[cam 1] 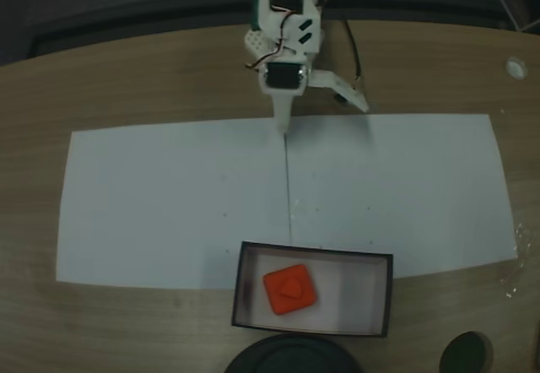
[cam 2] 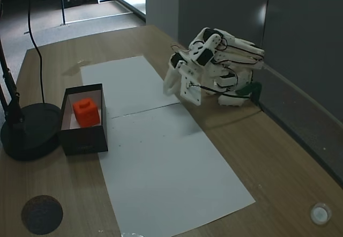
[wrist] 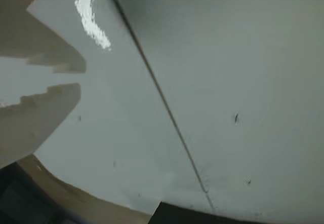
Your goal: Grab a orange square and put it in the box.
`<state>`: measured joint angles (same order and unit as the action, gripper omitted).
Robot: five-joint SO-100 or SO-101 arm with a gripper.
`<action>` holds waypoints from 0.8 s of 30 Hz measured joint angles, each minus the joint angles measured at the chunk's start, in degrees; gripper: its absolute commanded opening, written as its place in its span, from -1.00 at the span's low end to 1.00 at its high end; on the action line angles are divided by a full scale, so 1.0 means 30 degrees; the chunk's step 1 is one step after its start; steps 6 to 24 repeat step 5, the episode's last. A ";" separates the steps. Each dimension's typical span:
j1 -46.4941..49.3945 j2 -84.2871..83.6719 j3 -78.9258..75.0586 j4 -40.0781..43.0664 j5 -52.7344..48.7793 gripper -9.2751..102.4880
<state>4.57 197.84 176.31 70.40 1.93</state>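
Observation:
The orange square point(cam 1: 289, 289) point(cam 2: 87, 111) lies inside the box point(cam 1: 316, 251) point(cam 2: 83, 140), left of its middle in a fixed view, stud side up. The box stands at the near edge of the white paper. My gripper point(cam 1: 283, 125) point(cam 2: 168, 89) is far from it, at the opposite edge of the paper, on the folded-back arm and pointing down at the table. In the wrist view the gripper point(wrist: 81, 78) comes in from the left with only a thin slit between its fingertips and nothing in them. The box's dark corner point(wrist: 202, 214) shows at the bottom of that view.
Two white paper sheets point(cam 1: 169, 196) meet at a seam point(cam 1: 288, 187) on the wooden table. A round black base point(cam 1: 291, 358) point(cam 2: 27, 132) sits right beside the box. A dark disc point(cam 1: 466, 354) point(cam 2: 42, 214) and a small white cap point(cam 1: 515, 67) point(cam 2: 320, 213) lie near the table's edges.

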 measured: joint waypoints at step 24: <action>-0.1436 0.0000 -0.0234 0.0967 0.0000 -0.84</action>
